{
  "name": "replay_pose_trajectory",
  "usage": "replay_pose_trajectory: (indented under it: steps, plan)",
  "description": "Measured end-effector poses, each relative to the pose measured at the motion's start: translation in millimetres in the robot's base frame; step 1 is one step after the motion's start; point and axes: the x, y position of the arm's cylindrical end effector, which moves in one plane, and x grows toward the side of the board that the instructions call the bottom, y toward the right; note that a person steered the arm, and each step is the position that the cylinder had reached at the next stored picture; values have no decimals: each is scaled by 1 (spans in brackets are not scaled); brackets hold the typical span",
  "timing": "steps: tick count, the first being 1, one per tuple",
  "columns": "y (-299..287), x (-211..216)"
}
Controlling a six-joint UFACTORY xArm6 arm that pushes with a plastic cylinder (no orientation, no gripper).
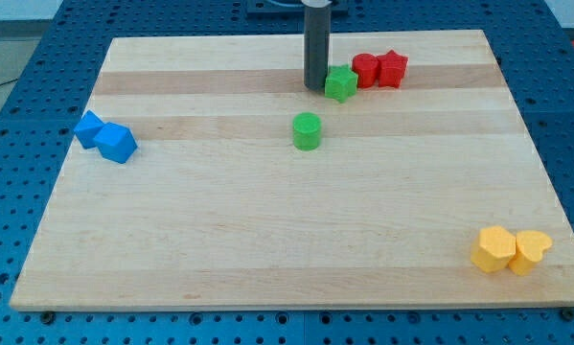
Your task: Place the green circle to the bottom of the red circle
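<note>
My tip (315, 88) (a bare rod, no tool to open or close) touches a green block's (341, 84) left side, upper centre; the green circle (307, 131) sits below, the red circle (365, 69) right.

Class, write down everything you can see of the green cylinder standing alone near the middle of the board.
The green circle is a short, matte, plastic-looking cylinder standing upright on the pale wooden board, flat round face up. Nothing touches it. It sits below my tip and the other green block, apart from both, toward the view's top centre.
</note>
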Motion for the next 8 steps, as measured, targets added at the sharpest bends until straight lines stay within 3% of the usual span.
replay_pose_trajectory:
  steps: [1,2,3,4,7,8]
  plan:
    - [-55,15]
    - [-106,64]
    - [-106,144]
    - [-72,161]
    - [-56,88]
    - [-6,86]
